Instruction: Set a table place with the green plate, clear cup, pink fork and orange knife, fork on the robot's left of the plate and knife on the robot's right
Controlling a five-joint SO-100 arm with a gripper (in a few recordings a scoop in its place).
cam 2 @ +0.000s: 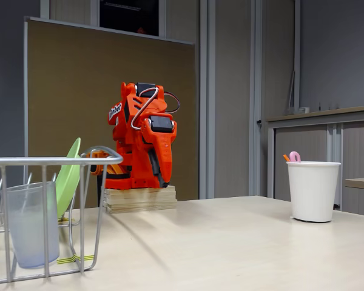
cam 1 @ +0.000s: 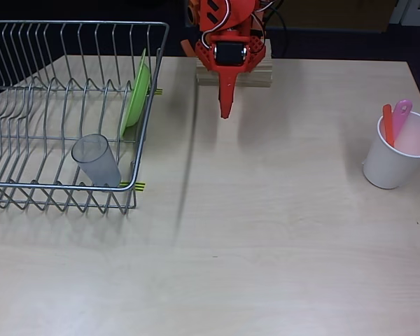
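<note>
Gripper [cam 1: 225,112] folded at the arm's base, fingers look pressed together, pinching nothing. Plate [cam 1: 136,98] stands on edge in the rack [cam 1: 28,187] to its left in the overhead view; cup [cam 1: 96,159] upright in the same rack, nearer the front. Fork [cam 1: 402,112] and knife [cam 1: 388,126] stick out of a white cup [cam 1: 392,164], well off to the right.

Risks — plate could jam against the rack wires when lifted, thin rim could slip; pulling a utensil may tip the white cup.

Surface: pale wood-grain table [cam 1: 266,245], bare middle. Room — brown partition, grey cabinets behind.
</note>
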